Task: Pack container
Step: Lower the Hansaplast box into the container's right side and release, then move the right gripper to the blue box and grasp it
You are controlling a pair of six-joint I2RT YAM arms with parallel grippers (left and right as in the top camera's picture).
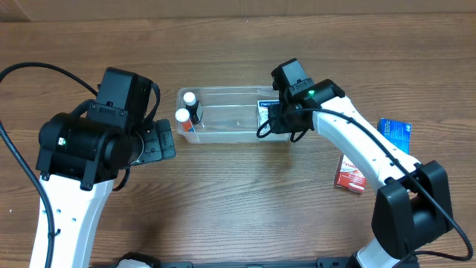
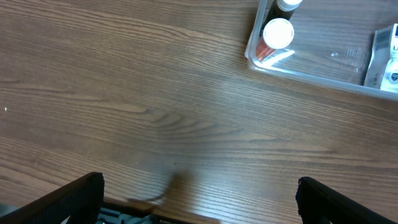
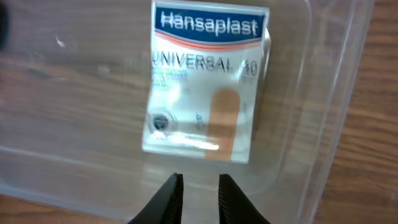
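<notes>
Two fingers (image 3: 171, 198), one box (image 3: 202, 87), two bottles (image 1: 183, 115)

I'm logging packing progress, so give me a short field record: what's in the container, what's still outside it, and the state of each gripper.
Scene: clear container on a wooden table
Inside, left end: two white-capped bottles
Inside, right end: Hansaplast plaster box
Outside: blue box and red box, both on the table by the right arm
Left gripper: wide open, empty, over bare table
Right gripper: fingers narrowly apart, empty, over the Hansaplast plaster box
</notes>
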